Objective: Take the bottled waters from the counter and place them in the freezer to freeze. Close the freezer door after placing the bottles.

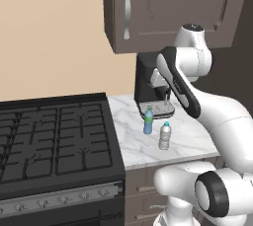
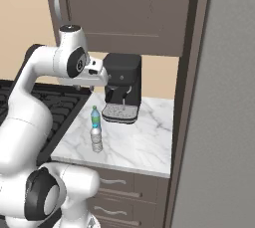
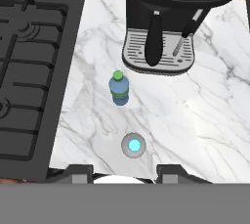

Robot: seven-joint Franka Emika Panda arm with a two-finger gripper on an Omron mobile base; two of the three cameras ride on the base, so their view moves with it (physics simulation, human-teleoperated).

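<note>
- Nearest to the base, the white arm bends upward above the front edge of the worktop (image 1: 188, 138), a white marble slab with grey veins over grey-brown drawers (image 2: 117, 184).
- The end effector (image 3: 124, 174) hangs high above the worktop and looks straight down; its two dark finger tips (image 3: 80, 173) show at the bottom of the hand view with a gap between them. The fingers are wide open and hold nothing.
- The clear bottle (image 1: 165, 135) with a pale label and a teal cap stands upright near the front edge of the worktop. In the hand view it is seen from directly above, as a grey ring with a bright cap (image 3: 133, 145), just above the finger tips.
- The blue bottle (image 1: 148, 120) stands upright a little further back, near the clear one but not touching it. Its cap is green (image 3: 117, 76).
- Behind the blue bottle, a black coffee machine (image 2: 122, 86) stands at the back of the worktop, with a grey drip tray (image 3: 157, 52) at its foot. The bottle is just in front of this tray.
- To the left of the worktop lies a black gas stove (image 1: 54, 138) with dark grates.
- On the right, the grey wall of the freezer (image 2: 224, 137) rises beside the worktop.
- Above, brown wall cabinets (image 1: 168, 8) hang on a beige wall.
</note>
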